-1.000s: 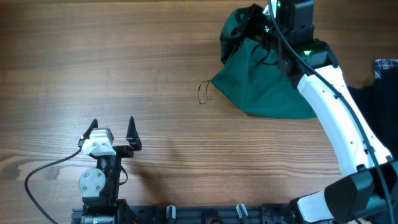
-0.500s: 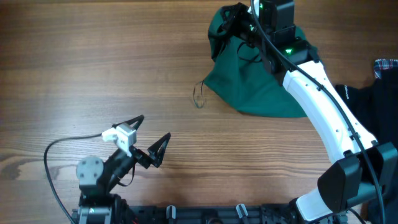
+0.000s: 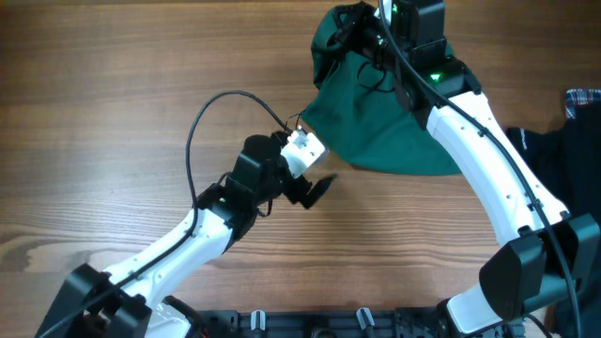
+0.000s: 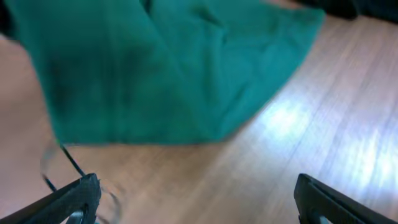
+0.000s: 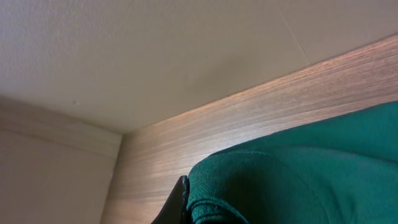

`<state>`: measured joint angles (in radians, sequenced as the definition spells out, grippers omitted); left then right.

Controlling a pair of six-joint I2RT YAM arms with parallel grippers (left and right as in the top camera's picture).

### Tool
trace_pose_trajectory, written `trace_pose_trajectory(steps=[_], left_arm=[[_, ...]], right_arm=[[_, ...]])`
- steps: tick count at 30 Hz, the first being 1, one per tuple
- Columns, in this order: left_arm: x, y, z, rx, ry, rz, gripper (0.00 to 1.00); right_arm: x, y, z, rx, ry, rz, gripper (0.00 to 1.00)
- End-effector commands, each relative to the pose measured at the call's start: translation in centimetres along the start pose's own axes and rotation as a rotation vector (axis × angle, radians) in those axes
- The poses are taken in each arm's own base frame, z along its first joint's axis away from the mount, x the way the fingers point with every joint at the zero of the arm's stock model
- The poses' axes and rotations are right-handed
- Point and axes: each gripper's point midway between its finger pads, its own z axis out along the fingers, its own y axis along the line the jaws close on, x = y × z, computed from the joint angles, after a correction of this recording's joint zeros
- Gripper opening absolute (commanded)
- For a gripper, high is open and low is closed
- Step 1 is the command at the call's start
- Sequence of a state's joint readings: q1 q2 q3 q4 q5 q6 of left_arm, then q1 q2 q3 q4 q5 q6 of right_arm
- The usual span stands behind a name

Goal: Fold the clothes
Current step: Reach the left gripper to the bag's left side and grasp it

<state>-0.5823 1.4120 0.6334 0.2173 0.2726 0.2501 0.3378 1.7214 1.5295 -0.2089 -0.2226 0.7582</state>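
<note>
One plaid cloth (image 3: 584,99) overhead; clothes (image 3: 376,131) toward the top right.

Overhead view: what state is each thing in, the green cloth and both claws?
green garment: unfolded, bunched, its far end gathered at the right gripper.
right gripper: shut on the green garment.
left gripper: open, empty, at the garment's near corner.
cord loop: loose on the table.
black garment: lying at the right edge, cut off by the frame.
</note>
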Motion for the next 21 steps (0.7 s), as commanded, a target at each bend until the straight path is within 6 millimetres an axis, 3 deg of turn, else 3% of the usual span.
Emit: trace_pose_trajectory(steps=[1,3,7,13,17,21], left_arm=[[-3.2,3.7,-0.6,-0.140,-0.112,0.046,1.00],[-3.1,5.3,-0.4,-0.175,-0.128,0.035,1.00],[-0.9,7.8,1.9,-0.212,-0.119,0.013,1.00],[-0.3,8.3,5.0,-0.185,-0.165,0.028,1.00],[-1.1,8.3,7.2,-0.130,-0.178,0.034,1.00],[-2.7,9.4,7.6,-0.147,-0.211,0.043,1.00]], right_arm=[[-0.5,0.4,0.2,0.000,-0.017,-0.031,0.04],[-0.4,0.4,0.2,0.002,-0.014,-0.031,0.04],[-0.3,0.4,0.2,-0.002,-0.010,-0.030,0.04],[0.1,0.9,0.2,-0.017,0.004,-0.033,0.04],[0.4,0.9,0.2,-0.020,0.017,-0.031,0.04],[0.5,0.8,0.2,-0.016,0.021,-0.031,0.04]])
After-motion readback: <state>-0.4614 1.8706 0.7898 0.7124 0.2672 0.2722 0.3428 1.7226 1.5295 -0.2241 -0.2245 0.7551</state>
